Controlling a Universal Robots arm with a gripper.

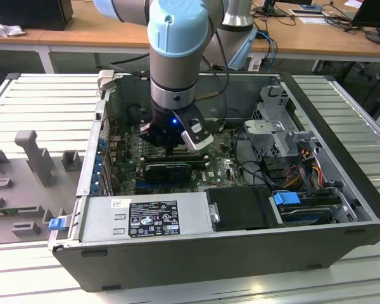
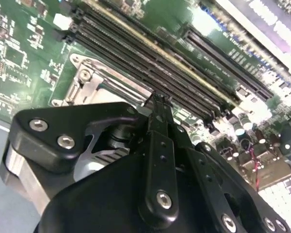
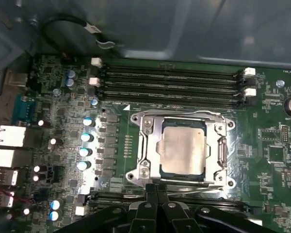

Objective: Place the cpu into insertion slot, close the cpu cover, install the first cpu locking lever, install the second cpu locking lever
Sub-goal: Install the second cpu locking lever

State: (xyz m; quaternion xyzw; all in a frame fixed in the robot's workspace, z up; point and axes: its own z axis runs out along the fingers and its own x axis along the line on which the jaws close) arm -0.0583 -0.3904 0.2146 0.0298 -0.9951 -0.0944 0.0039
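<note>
- Inside the open computer case, the arm reaches down over the motherboard, with the gripper low among the board's components in the exterior view.
- First wrist view: the cpu lies in the insertion slot, pale silvery-beige face up, flat and square to the socket.
- The cpu cover, a thin grey metal frame, lies down around the chip, its window leaving the chip face exposed. Judged closed, since it sits level with the socket.
- A thin bright metal rod runs along the socket edge nearest the gripper; probably a locking lever, though I cannot tell whether it is latched.
- Gripper fingertips meet with no visible gap and hold nothing, poised just beside that socket edge. A narrow tip suits pushing a thin rod, I judge.
- Second wrist view: the black fingers form one slim blade, its tip at the socket's metal frame and next to the long black memory slots.
- Textures: glossy green board, matte black gripper links with bright screws, stamped metal cover reflecting light.
</note>
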